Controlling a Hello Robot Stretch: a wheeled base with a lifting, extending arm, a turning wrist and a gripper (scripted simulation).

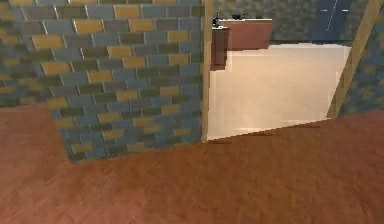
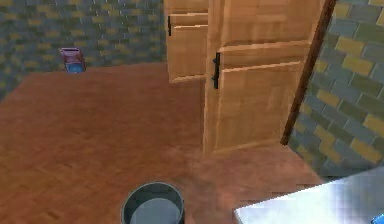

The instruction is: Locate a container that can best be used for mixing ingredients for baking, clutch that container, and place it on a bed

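Observation:
A round, dark-rimmed container (image 2: 153, 205) with a grey-blue inside, shaped like a bowl, sits low in the arm side view, just left of the middle. Red-brown floor surrounds it, and I cannot tell whether it rests on that floor. A pale blue-white flat surface (image 2: 322, 200) cuts across the bottom right corner of the same view, a short way to the container's right.
Light wooden doors (image 2: 255, 75) with dark handles stand ahead in the arm side view, with brick walls on both sides. A small purple object (image 2: 71, 60) lies by the far wall. In the forward view a brick wall (image 1: 120, 80) is close, beside a doorway (image 1: 280, 90) onto a cream floor and a brown cabinet (image 1: 240, 35).

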